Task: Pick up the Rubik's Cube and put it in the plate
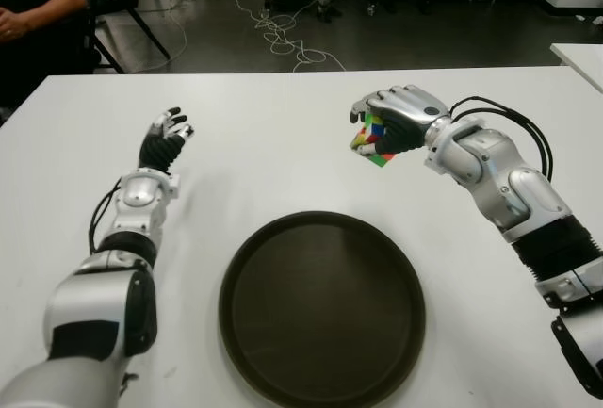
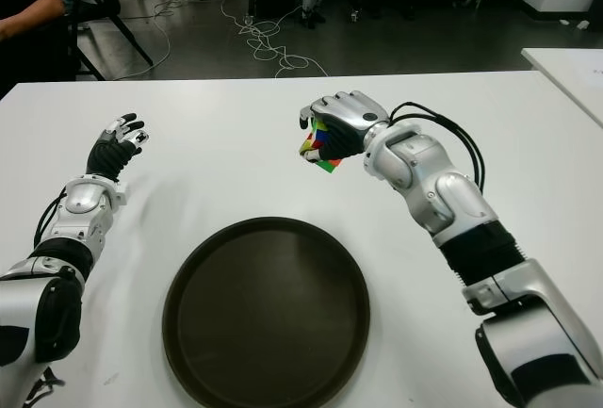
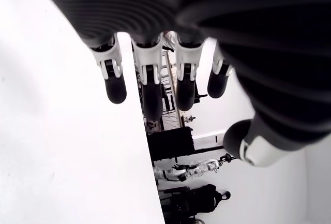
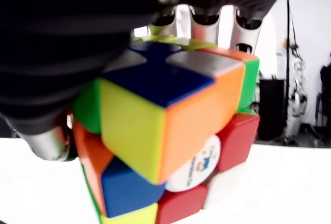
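Observation:
My right hand (image 1: 384, 123) is shut on the Rubik's Cube (image 1: 374, 143), a scrambled cube of bright stickers, holding it in the air above the white table (image 1: 283, 116). It hangs just beyond the far right rim of the dark round plate (image 1: 321, 308), which lies at the table's front centre. The right wrist view is filled by the Rubik's Cube (image 4: 170, 136), with fingers (image 4: 243, 27) wrapped over its top. At the table's left my left hand (image 1: 165, 139) shows with fingers spread and nothing in it.
A person in black (image 1: 38, 12) sits on a chair beyond the table's far left corner. Cables (image 1: 283, 36) lie on the floor behind the table. Another white table's corner (image 1: 579, 55) shows at the far right.

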Controlling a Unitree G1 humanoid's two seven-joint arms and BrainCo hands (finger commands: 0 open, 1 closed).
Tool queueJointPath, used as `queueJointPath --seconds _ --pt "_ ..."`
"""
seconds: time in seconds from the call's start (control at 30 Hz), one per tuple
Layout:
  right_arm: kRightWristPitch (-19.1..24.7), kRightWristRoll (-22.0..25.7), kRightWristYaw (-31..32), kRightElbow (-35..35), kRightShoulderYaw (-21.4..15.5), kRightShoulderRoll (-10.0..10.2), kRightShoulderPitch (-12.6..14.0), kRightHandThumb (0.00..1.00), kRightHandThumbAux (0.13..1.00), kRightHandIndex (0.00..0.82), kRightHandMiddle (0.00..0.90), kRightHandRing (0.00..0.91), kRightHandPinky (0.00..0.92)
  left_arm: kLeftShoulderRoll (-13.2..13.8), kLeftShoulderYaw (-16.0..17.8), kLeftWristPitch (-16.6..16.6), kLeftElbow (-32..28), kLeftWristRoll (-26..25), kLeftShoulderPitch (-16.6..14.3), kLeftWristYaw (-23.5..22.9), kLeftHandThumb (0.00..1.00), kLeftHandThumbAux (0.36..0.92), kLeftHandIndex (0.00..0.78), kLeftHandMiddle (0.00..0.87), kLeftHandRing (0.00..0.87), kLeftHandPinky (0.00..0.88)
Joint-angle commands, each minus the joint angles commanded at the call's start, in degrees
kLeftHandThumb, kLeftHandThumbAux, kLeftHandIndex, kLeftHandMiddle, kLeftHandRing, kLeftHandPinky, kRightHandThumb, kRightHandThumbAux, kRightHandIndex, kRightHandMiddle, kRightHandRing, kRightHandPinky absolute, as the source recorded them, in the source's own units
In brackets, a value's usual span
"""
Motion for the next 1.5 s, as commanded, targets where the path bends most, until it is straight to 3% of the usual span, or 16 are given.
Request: queueJointPath --seconds 0.1,0.37,0.8,1.23,1.5 --pt "0.00 -0.18 0.01 -1.19 0.26 0.51 0.78 0.939 0.668 0.349 0.497 0.537 0.478 0.00 0.00 0.01 0.00 0.00 -0.01 0.00 0.161 0.557 0.081 0.154 0.127 0.093" --pt "0.72 -0.40 2.67 -7.87 3.57 4.63 4.25 0.937 0.669 0.348 0.489 0.525 0.464 0.08 -0.14 -0.04 -0.01 0.12 -0.01 -0.22 0.169 0.561 0.086 0.160 0.136 0.107" --pt "-3.36 1.40 4.23 -9.36 4.66 6.62 6.54 0.938 0.668 0.368 0.488 0.484 0.437 0.05 -0.01 0.10 -0.02 -0.04 -0.11 -0.32 0.157 0.560 0.102 0.171 0.151 0.116" --pt "-9.83 4.23 4.83 -8.00 6.40 8.36 7.73 0.943 0.665 0.404 0.500 0.442 0.318 0.03 -0.07 -0.18 -0.06 0.04 -0.12 -0.24 0.162 0.549 0.082 0.163 0.142 0.108" --pt "-12.92 4.23 3.52 -7.73 6.48 8.82 8.81 0.946 0.662 0.430 0.487 0.435 0.393 0.07 -0.09 -0.15 -0.06 0.05 -0.09 -0.26 0.163 0.563 0.078 0.160 0.145 0.123"
